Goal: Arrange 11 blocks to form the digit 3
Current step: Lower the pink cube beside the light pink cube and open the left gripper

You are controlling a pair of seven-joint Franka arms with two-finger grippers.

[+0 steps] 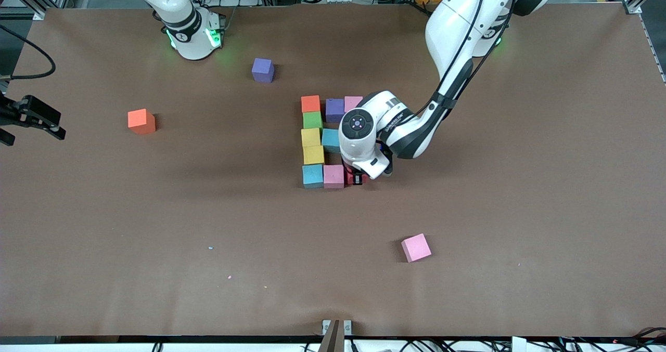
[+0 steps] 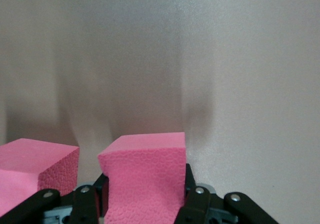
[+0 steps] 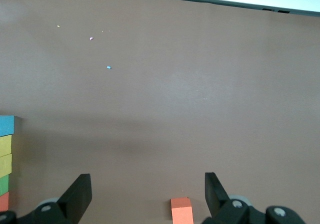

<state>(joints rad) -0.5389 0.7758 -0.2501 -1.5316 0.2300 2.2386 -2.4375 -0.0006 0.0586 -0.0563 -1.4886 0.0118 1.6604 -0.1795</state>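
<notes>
My left gripper [image 1: 357,178] is down at the table, shut on a pink block [image 2: 145,169] at the end of the figure's row nearest the front camera. Another pink block [image 1: 333,176] lies right beside it, with a small gap in the left wrist view, then a light blue one [image 1: 312,176]. A column of yellow [image 1: 314,155], yellow [image 1: 310,137], green [image 1: 312,119] and red-orange [image 1: 310,103] blocks rises from there. Purple [image 1: 334,109] and pink [image 1: 353,102] blocks form the farthest row; a light blue block [image 1: 330,140] starts the middle row. My right gripper [image 1: 34,126] waits open at the right arm's end of the table.
Loose blocks lie apart from the figure: an orange one [image 1: 141,121] toward the right arm's end, a purple one [image 1: 263,70] near the right arm's base, and a pink one [image 1: 415,247] nearer the front camera. The left arm's wrist [image 1: 359,128] hangs over the figure's middle row.
</notes>
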